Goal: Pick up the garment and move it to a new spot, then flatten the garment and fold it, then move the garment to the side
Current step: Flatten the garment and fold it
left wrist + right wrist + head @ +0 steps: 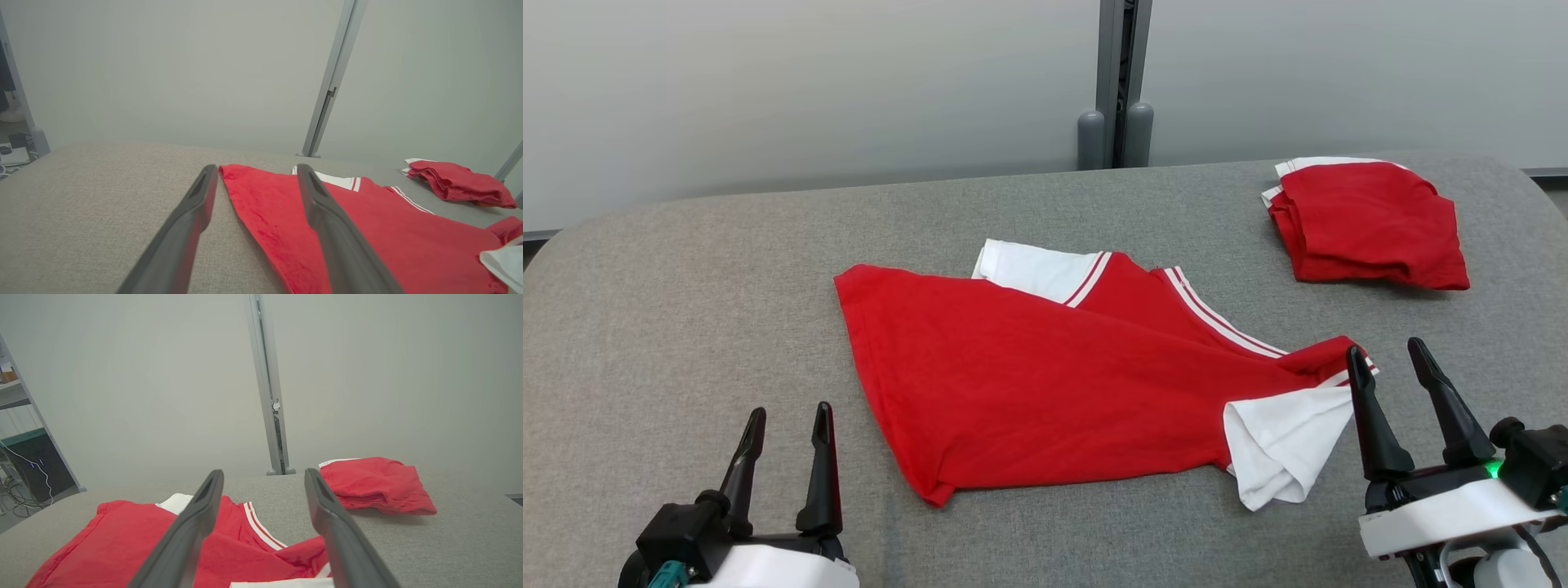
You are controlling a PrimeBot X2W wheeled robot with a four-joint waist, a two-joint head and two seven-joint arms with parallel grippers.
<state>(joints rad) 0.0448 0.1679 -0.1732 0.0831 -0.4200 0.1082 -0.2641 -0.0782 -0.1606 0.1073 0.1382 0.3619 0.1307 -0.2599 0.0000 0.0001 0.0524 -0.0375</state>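
A grey fabric-covered desk (pixel 686 286) stood before a pale wall, with a grey post (pixel 1123 82) rising behind its far edge. In the head view the garment (pixel 1029 384), a red shirt with white sleeves and striped trim, lay spread loosely across the middle of the desk, one white sleeve crumpled at its near right corner. A red bundle (pixel 1372 224) (folded, with a white edge showing) sat well apart at the far right. The left gripper (pixel 792 410) hovered at the lower left, clear of the cloth, its jaws spread and empty. The right gripper (pixel 1385 347) stood at the lower right, its jaws also parted with nothing between them; one finger overlapped the sleeve's edge, though whether it touched could not be told.

In the left wrist view the left gripper (pixel 256 167) pointed toward the garment's far left corner, jaws wide, the bundle (pixel 461 183) far off to the right.

In the right wrist view the right gripper (pixel 263 471) reached above the striped collar area of the garment (pixel 122 547), jaws released, with the bundle (pixel 376 484) just beyond the right finger.
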